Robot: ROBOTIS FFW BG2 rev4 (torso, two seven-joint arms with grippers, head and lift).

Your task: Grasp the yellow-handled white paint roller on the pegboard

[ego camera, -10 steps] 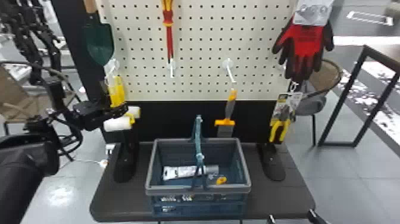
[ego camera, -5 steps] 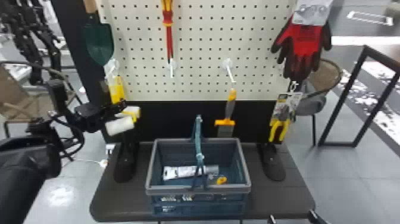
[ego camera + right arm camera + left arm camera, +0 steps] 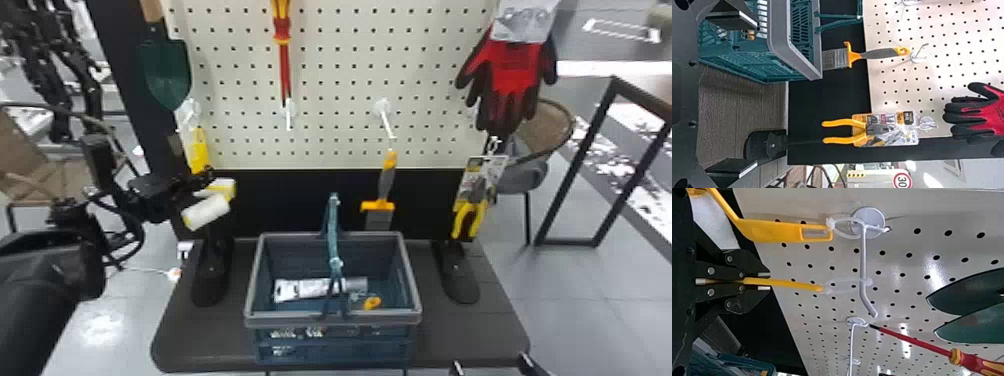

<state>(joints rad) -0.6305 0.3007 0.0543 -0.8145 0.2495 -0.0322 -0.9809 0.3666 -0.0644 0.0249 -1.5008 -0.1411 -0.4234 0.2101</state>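
The paint roller hangs at the pegboard's (image 3: 340,75) lower left, its white sleeve (image 3: 205,211) tilted and its yellow handle (image 3: 785,284) tied by a loop to a white hook (image 3: 863,266). My left gripper (image 3: 192,187) comes in from the left and is shut on that handle, which lies edge-on between the black fingers (image 3: 730,266). A second yellow handle (image 3: 781,229) hangs from the same hook, with its own pale sleeve (image 3: 222,186) just above the first. My right gripper (image 3: 750,94) is low in front of the table, open and holding nothing.
A grey-rimmed teal basket (image 3: 255,280) with small items stands mid-table. On the board hang a green trowel (image 3: 165,75), a red screwdriver (image 3: 283,50), a paintbrush (image 3: 382,195), pliers (image 3: 470,205) and a red glove (image 3: 505,80). A black metal frame (image 3: 625,150) stands at right.
The lower white sleeve has shifted slightly right and down and tilts a little more, with the left gripper having closed on the handle. Everything else holds still.
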